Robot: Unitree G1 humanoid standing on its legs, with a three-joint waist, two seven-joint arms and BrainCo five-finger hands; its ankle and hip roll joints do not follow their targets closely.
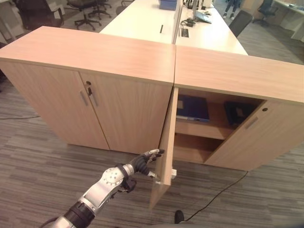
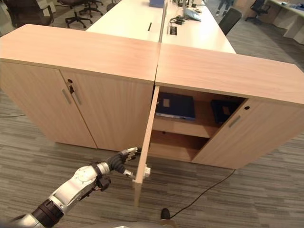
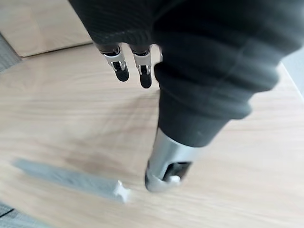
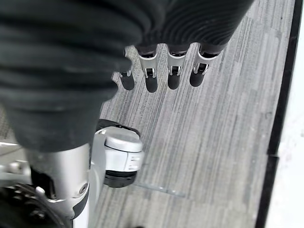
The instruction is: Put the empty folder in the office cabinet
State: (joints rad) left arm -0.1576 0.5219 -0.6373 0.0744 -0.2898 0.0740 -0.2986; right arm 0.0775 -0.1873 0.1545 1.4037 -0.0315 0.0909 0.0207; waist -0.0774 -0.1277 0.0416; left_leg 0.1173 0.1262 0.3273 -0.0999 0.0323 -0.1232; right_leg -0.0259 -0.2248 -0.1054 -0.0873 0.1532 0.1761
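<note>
The office cabinet (image 1: 228, 71) stands with its left door (image 1: 166, 142) swung out toward me, seen edge-on. A dark blue folder (image 1: 192, 108) lies flat on the upper shelf inside. My left hand (image 1: 142, 163) is open at the door's outer face, high up, its fingers (image 3: 142, 71) straight and close to the wood. The door's grey handle (image 3: 61, 175) lies beside the thumb (image 3: 166, 161). My right hand (image 4: 161, 71) hangs open over the carpet, holding nothing.
The cabinet's right door (image 1: 251, 137) is shut, with a dark object (image 1: 237, 114) on the shelf beside it. A second cabinet (image 1: 95, 109) to the left is closed. White desks (image 1: 142, 19) and office chairs (image 1: 88, 9) stand behind.
</note>
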